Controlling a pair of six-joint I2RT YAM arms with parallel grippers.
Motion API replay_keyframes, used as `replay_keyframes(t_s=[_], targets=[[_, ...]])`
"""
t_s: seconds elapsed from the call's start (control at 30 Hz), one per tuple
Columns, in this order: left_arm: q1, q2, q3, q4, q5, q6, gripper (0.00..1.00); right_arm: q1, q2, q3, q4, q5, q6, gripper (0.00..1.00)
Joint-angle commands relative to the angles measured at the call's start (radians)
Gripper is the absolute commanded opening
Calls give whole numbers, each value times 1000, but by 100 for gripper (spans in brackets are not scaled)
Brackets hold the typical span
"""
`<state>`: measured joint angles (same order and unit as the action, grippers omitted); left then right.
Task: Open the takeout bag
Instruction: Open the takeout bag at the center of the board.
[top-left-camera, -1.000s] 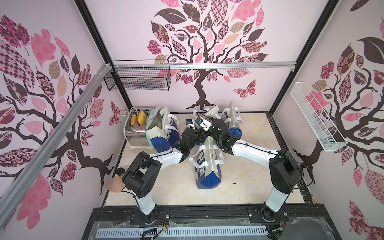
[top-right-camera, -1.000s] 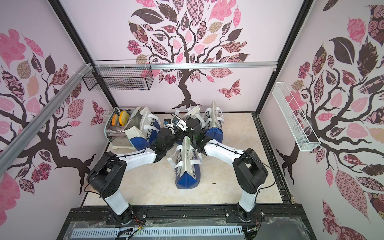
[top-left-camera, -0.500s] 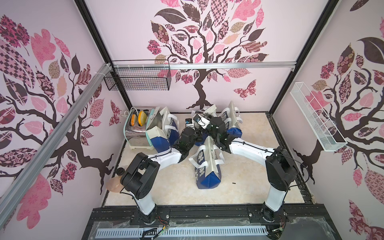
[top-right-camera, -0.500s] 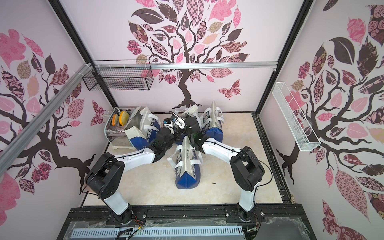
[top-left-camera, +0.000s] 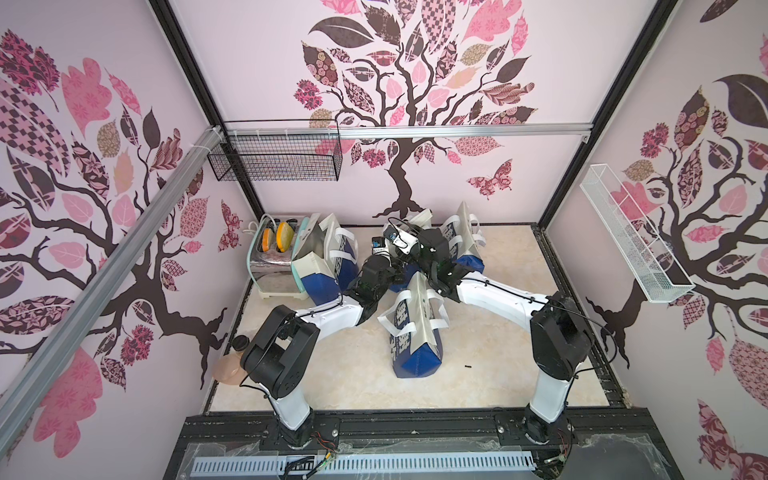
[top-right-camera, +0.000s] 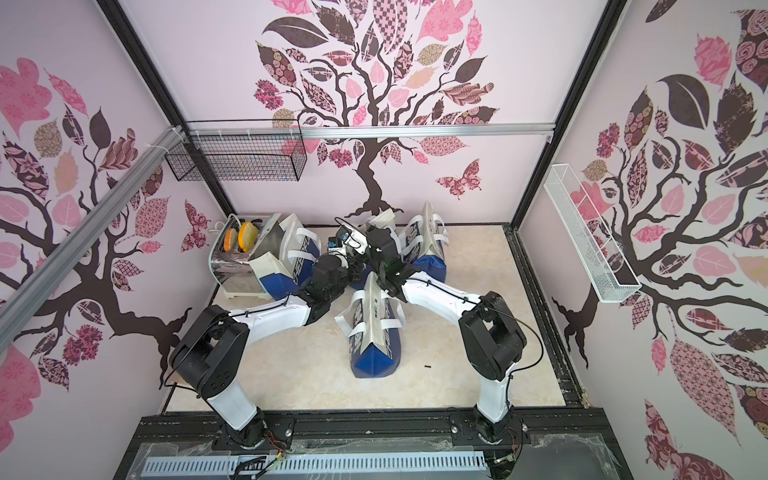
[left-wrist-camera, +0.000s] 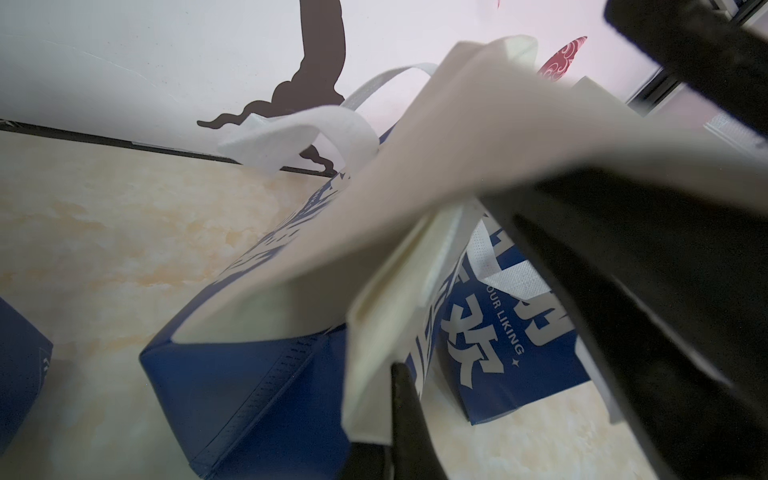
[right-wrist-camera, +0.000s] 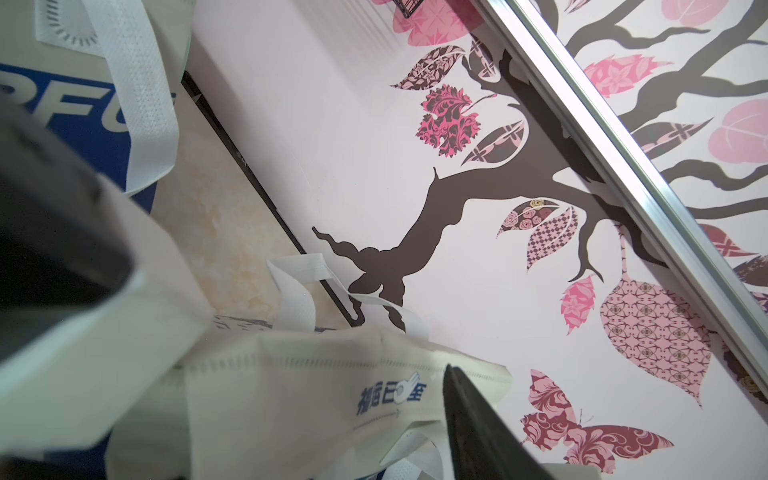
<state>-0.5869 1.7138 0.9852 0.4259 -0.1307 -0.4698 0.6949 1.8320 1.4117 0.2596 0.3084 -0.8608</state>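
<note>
Cream-and-blue takeout bag (left-wrist-camera: 324, 266) stands rear-centre on the surface (top-left-camera: 498, 357). Left gripper (left-wrist-camera: 384, 432) fingers pinch its rim. Right gripper (right-wrist-camera: 286, 332) straddles the opposite rim, grip unconfirmed. Step judged: spreading the mouth. Next: draw the rims apart.

Takeout bag (left-wrist-camera: 266, 291) of cream non-woven cloth over a dark blue base, with bold white print along the side and white strap handles (left-wrist-camera: 299, 133). Base down on the floor at the far middle, close to the back wall. Mostly hidden in both top views, save its cream top edge (top-left-camera: 420, 217) (top-right-camera: 384, 219). Upper panels creased and drawn out of shape. Small blue logo (right-wrist-camera: 390, 395) printed near the rim. Mouth not plainly seen.
</note>
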Motion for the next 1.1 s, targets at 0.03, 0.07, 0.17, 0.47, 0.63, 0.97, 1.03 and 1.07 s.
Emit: replay_keyframes(t_s=[0.03, 0.07, 0.17, 0.47, 0.63, 0.97, 1.03, 1.07], targets=[[-15, -8, -34, -129, 42, 45, 0, -13, 21, 56, 35, 0, -1, 56], [-15, -12, -38, -130, 42, 49, 0, -15, 25, 57, 35, 0, 0, 56], [-15, -28, -56, -129, 39, 58, 0, -27, 33, 61, 35, 0, 3, 55], [-14, -64, -90, -137, 40, 81, 0, -63, 58, 91, 56, 9, 1, 53], [-15, -75, -98, -146, 40, 89, 0, -67, 62, 96, 60, 8, 3, 50], [-15, -106, -127, -146, 15, 88, 0, -97, 67, 77, 59, 2, -6, 42], [-13, -115, -135, -151, 10, 88, 0, -109, 67, 77, 61, 0, -6, 42], [-13, -121, -137, -153, 8, 88, 0, -118, 65, 80, 60, 0, -7, 42]])
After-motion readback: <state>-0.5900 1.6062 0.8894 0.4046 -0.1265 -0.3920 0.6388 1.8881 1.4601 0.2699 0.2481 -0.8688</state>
